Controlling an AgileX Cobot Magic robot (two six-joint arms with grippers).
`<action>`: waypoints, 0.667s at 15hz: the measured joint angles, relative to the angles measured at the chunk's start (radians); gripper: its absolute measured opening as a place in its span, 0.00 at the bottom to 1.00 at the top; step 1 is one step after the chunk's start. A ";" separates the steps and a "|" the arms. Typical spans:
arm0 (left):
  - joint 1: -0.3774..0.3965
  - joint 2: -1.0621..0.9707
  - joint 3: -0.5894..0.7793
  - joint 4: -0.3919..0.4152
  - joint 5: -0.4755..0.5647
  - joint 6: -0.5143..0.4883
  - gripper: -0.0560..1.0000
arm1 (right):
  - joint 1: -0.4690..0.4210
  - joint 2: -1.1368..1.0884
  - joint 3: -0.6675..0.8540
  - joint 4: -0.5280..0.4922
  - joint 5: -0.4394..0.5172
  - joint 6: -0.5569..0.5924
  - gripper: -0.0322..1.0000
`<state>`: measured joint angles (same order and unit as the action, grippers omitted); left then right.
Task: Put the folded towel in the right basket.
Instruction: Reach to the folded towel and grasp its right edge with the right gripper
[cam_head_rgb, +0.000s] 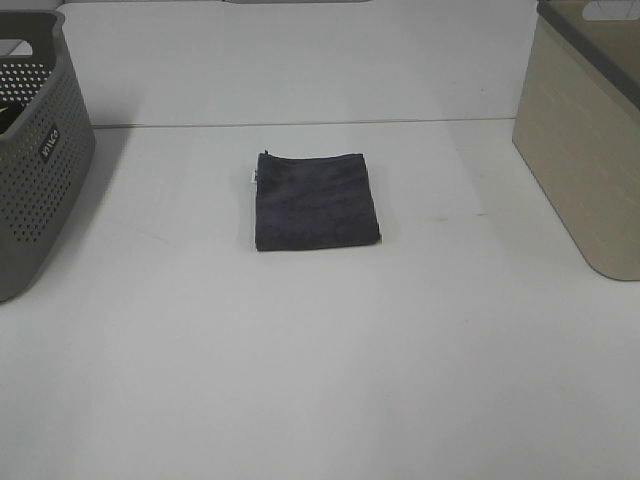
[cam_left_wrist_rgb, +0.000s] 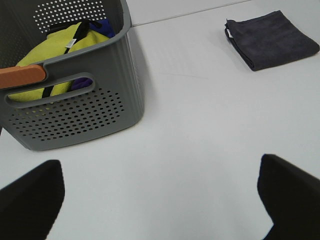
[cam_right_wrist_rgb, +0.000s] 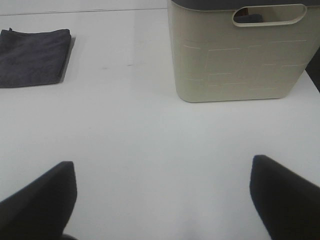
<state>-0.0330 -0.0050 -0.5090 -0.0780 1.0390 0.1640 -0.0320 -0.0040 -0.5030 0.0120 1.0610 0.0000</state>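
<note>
Presently the folded towel lies ungrasped on the table, the left gripper and right gripper both spread and empty; reaching it should come next.

From high up, looking down over table: towel centred, grey basket at left edge, beige basket at right. From left wrist, low, close beside grey basket. From right wrist, low, near beige basket. Shared by all three: towel.

Small dark label on the grey basket, white lettering too blurred for reading.
</note>
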 joint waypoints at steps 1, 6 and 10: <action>0.000 0.000 0.000 0.000 0.000 0.000 0.99 | 0.000 0.000 0.000 0.000 0.000 0.000 0.87; 0.000 0.000 0.000 0.000 0.000 0.000 0.99 | 0.000 0.000 0.000 0.000 0.000 0.000 0.87; 0.000 0.000 0.000 0.000 0.000 0.000 0.99 | 0.000 0.000 0.000 0.000 0.000 0.000 0.87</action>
<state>-0.0330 -0.0050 -0.5090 -0.0780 1.0390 0.1640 -0.0320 -0.0040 -0.5030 0.0120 1.0610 0.0000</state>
